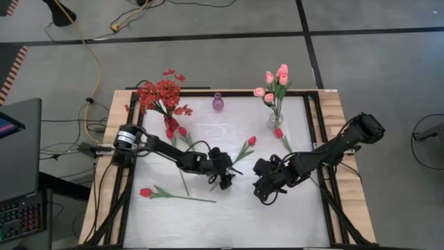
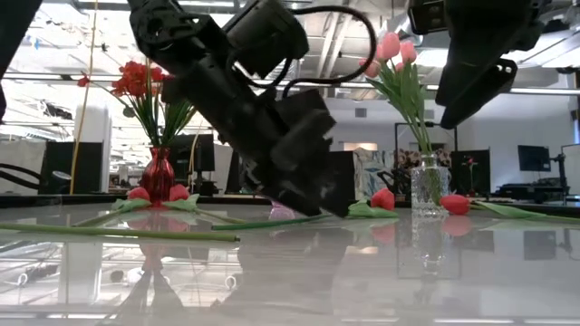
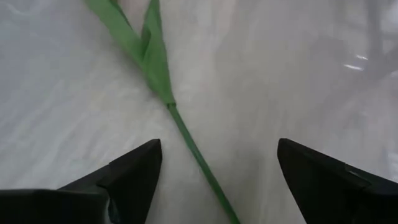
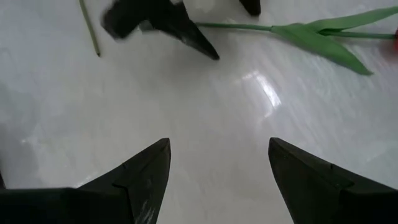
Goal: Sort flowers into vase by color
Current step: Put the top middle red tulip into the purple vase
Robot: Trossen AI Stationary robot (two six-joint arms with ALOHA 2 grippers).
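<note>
A red tulip [image 1: 251, 141] lies on the white table, its green stem [image 3: 194, 149] running toward the near left. My left gripper [image 3: 219, 149] is low over the table, open, with one finger on each side of that stem below its leaves [image 3: 152, 59], touching nothing. My right gripper [image 4: 219, 144] hangs open just to the right [image 1: 262, 193], over bare table. Red blossoms stand in a red vase [image 1: 166, 123] at the far left. Pink tulips stand in a glass vase [image 1: 275, 119] at the far right.
More red tulips lie flat: one at the near left [image 1: 146, 192], two beside the red vase [image 1: 175, 132], one by the glass vase [image 1: 278, 132]. A small purple vase [image 1: 218, 103] stands at the far middle. Black rails [image 1: 316, 139] frame the table; its near right part is bare.
</note>
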